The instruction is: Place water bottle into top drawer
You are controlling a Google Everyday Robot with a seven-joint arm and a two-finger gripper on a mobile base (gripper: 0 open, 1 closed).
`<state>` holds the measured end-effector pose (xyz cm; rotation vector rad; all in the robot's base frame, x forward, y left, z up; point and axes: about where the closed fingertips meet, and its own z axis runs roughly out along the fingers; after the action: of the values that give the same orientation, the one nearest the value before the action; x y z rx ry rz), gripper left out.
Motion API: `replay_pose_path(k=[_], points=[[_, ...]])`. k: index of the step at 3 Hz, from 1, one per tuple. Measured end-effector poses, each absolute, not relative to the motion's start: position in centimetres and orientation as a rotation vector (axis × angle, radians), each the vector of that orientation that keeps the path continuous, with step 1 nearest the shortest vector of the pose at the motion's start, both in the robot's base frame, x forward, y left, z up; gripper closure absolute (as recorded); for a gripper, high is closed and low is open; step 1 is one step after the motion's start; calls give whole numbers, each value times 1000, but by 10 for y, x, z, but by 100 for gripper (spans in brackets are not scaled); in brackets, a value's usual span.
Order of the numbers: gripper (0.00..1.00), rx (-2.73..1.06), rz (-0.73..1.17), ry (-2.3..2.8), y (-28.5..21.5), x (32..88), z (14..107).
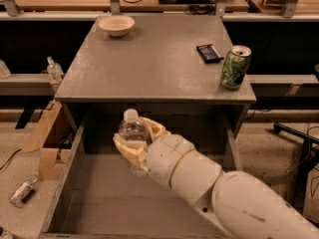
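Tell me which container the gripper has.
The water bottle, in the gripper over the open top drawer. The green can stands on the cabinet top, the pump bottle off to its left.

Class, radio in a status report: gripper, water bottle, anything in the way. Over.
Gripper over open top drawer, fingers shut on water bottle. Bottle upright, not released. Green can and bowl on cabinet top, out of the way.

The fat white arm point(239, 203) has dark specks; at its 10 o'clock end the gripper point(135, 139) has yellow fingers point(127, 152).
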<state>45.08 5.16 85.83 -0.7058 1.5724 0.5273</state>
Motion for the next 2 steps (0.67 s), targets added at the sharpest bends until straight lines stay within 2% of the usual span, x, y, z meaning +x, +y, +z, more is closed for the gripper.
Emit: replay_pose_path(k=[2], points=[[100,-768,640,1446,83,440,804]])
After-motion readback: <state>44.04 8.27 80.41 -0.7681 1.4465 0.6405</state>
